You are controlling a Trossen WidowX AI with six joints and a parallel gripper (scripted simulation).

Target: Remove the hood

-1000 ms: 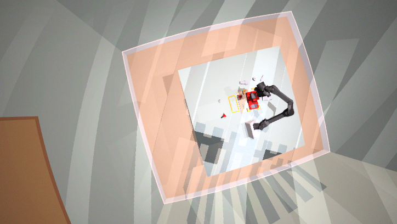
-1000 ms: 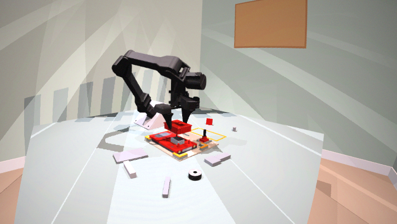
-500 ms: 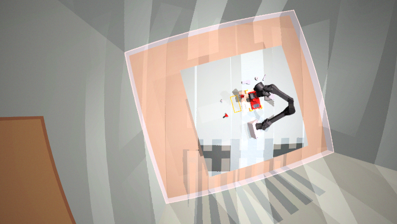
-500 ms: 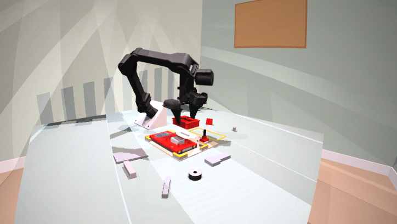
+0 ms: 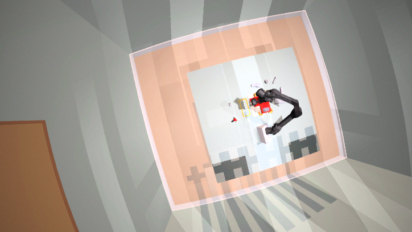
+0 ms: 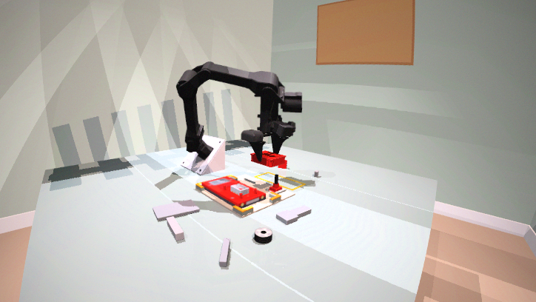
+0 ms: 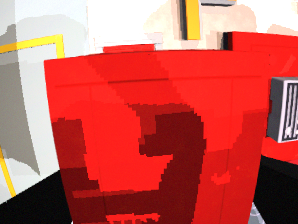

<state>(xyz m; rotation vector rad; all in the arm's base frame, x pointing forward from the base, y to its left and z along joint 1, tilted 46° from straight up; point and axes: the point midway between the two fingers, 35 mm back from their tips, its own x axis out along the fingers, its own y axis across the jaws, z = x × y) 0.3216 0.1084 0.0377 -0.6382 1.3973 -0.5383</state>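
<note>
My gripper (image 6: 268, 155) is shut on the red hood (image 6: 269, 160) (image 7: 117, 172) and holds it in the air, above table height. In the wrist view the hood fills the middle, between the black fingers. The red toy car (image 6: 217, 187) (image 7: 252, 42) sits on its board with its bay open and a grey engine block (image 6: 239, 188) (image 7: 283, 107) showing. The marked area, a yellow outline (image 5: 241, 108) (image 6: 304, 183) (image 7: 30, 43), lies beside the board. In the wrist view it is left of the hood. The hood is not touching the table.
A red base with a black post (image 6: 275, 186) stands on the board, close to the outline. A red piece (image 5: 234, 119) lies beyond the outline. A small cylinder (image 5: 230, 104) (image 6: 316, 174), a black-and-white roll (image 6: 263, 235) and several pale blocks lie around. The pale arm mount (image 6: 215, 153) stands behind.
</note>
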